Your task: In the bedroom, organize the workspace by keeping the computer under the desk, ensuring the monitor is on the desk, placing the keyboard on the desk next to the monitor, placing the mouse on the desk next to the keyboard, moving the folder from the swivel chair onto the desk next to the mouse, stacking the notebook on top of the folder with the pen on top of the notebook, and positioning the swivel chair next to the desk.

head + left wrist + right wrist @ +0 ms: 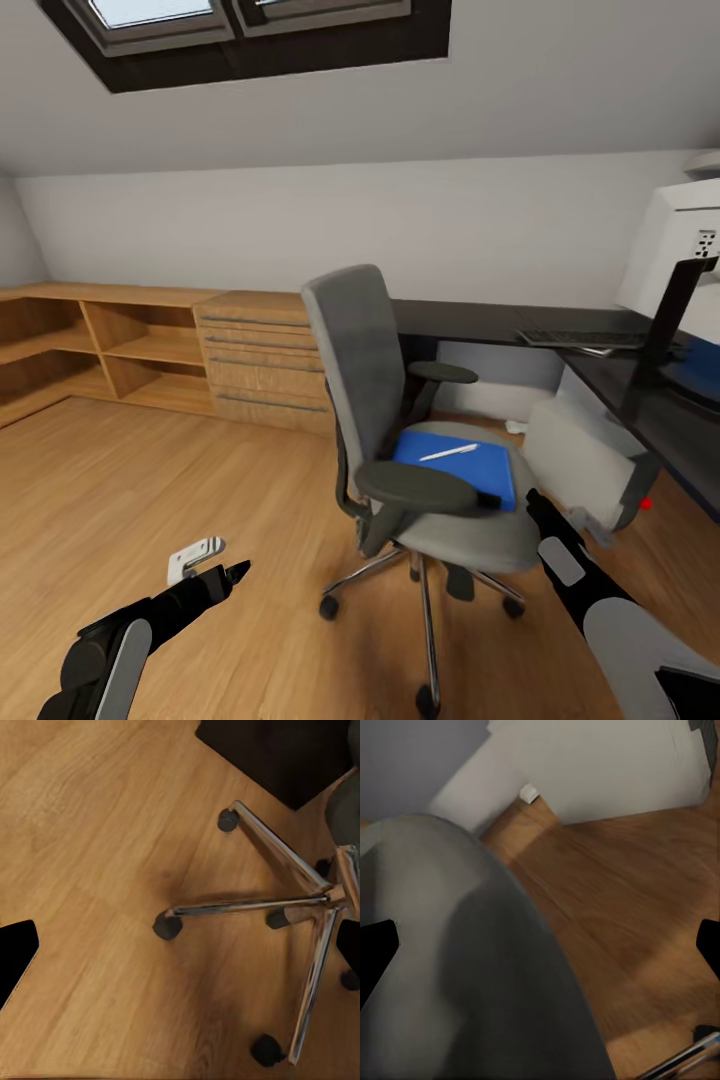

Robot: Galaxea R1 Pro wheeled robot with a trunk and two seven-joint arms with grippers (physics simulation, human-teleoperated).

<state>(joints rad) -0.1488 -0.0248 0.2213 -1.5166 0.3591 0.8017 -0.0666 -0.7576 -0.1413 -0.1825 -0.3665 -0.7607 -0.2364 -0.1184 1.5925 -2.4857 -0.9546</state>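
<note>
Folder [462, 462], bright blue with the white pen [448, 453] on top, lies on the swivel chair [400, 420] seat at frame centre, keyboard [580, 340] on the black desk [480, 322] at right. Left pincer [232, 574] hangs over the wood floor [150, 480] at lower left and right pincer [533, 500] sits beside the seat's right edge; whether either is clenched I cannot tell.

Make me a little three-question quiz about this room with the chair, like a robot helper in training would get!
1. True or false: the pen lies on top of the folder.
2. Where is the folder right now? A) on the desk B) on the seat of the swivel chair C) on the floor
3. Fill in the blank: the keyboard already sits on the ____.

Key:
1. True.
2. B.
3. Desk.
</note>
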